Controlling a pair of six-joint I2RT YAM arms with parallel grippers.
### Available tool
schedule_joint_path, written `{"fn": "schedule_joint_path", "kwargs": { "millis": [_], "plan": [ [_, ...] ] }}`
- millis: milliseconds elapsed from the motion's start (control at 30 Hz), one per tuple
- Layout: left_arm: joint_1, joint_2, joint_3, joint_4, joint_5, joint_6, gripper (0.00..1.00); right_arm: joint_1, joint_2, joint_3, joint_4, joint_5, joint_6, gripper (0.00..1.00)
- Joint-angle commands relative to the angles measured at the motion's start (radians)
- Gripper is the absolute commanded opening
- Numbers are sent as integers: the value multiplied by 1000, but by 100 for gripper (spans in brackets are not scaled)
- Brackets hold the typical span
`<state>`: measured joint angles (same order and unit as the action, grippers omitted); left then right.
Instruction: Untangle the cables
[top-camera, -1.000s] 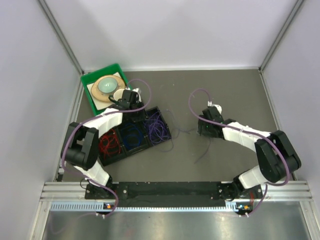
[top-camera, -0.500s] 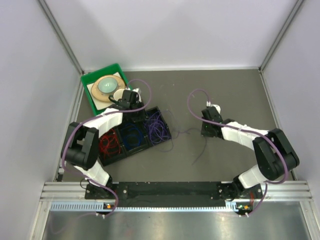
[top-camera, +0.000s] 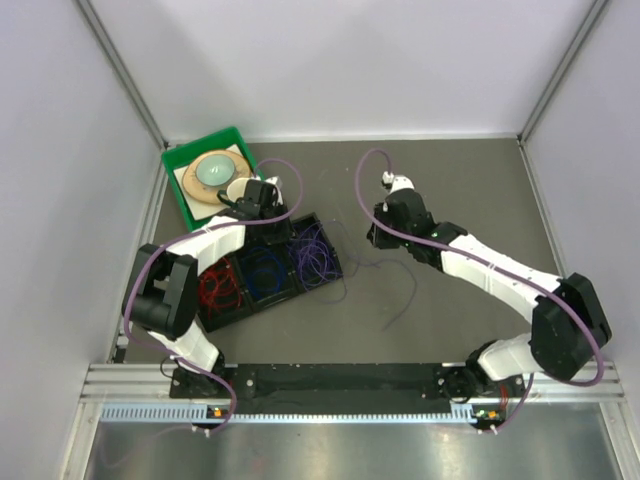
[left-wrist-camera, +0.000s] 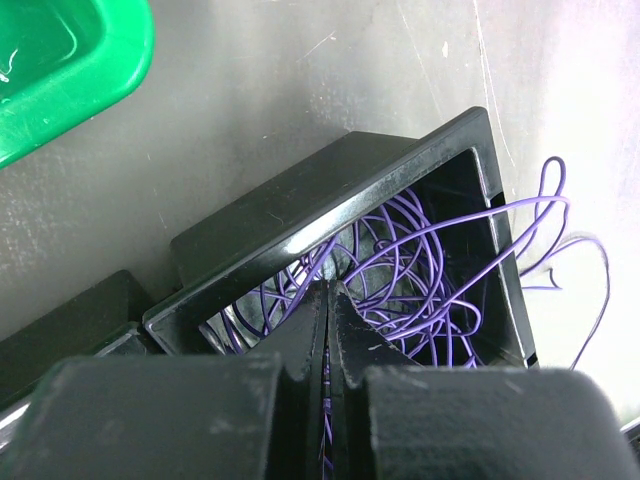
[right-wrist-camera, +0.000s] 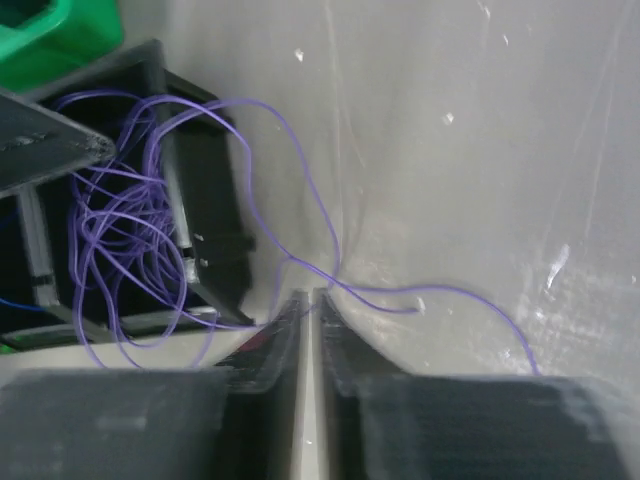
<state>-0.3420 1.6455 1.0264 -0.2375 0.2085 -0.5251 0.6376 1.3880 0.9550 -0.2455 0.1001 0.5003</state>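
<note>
A black three-compartment tray holds red cables, blue cables and purple cables. My left gripper is over the purple compartment's far edge. In the left wrist view the left gripper is shut, with a purple strand pinched between its fingers above the purple coil. My right gripper is raised over the table just right of the tray. In the right wrist view the right gripper is closed to a thin slit above a purple cable that spills out of the tray.
A green bin with a plate and bowl stands at the back left, close to the tray; it also shows in the left wrist view. A loose purple strand trails over the grey table right of the tray. White walls enclose the table.
My right gripper has moved left and toward the far side, closer to the tray's purple compartment. The left arm has not moved.
</note>
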Motion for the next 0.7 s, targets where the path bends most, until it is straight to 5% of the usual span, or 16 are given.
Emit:
{"fn": "schedule_joint_path", "kwargs": {
  "millis": [0,33,133,400,667],
  "plan": [
    [-5,0,26,7,-3,-6,0,7,55,36,-29,27,-61,33],
    [-5,-1,26,6,-4,0,0,8,66,30,-43,35,-75,53],
    [-5,-6,29,-3,-11,7,0,7,112,21,-74,6,-153,64],
    [-5,-3,29,0,-14,5,0,7,174,13,-178,153,-229,56],
    [-5,2,20,3,-14,-1,0,-19,65,-80,-284,292,50,49]
  ]
}}
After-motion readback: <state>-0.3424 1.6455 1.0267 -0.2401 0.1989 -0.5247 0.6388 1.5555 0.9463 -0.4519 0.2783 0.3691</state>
